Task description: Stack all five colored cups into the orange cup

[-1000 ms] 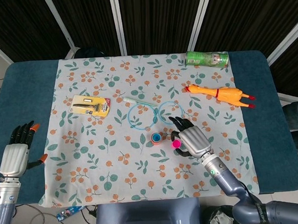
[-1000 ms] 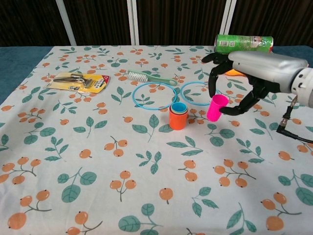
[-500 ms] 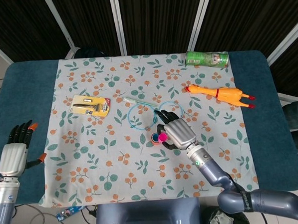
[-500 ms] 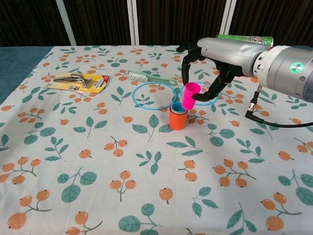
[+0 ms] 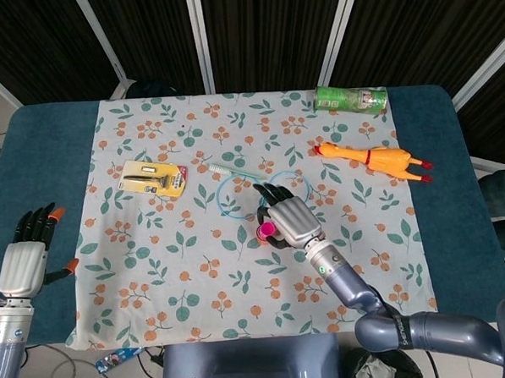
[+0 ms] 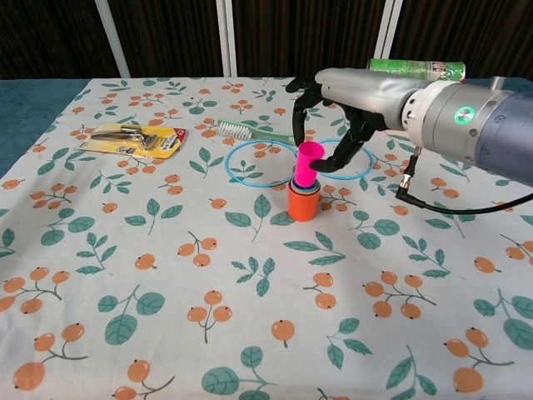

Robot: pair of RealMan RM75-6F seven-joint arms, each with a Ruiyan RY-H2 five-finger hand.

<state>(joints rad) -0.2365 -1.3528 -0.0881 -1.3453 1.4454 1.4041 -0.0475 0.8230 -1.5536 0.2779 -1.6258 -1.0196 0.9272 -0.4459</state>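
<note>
While the pink cup [image 6: 309, 161] is pinched by the right hand [image 6: 333, 117] directly above the orange cup [image 6: 303, 202] at frame centre, alignment for nesting is kept. At lower left, the left hand [image 5: 22, 260] is held empty, fingers spread.

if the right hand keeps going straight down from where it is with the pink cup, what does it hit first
Most likely the orange cup stack: the right hand holds the pink cup directly above it, its base already at the blue cup's rim. How far it has entered is unclear.
</note>
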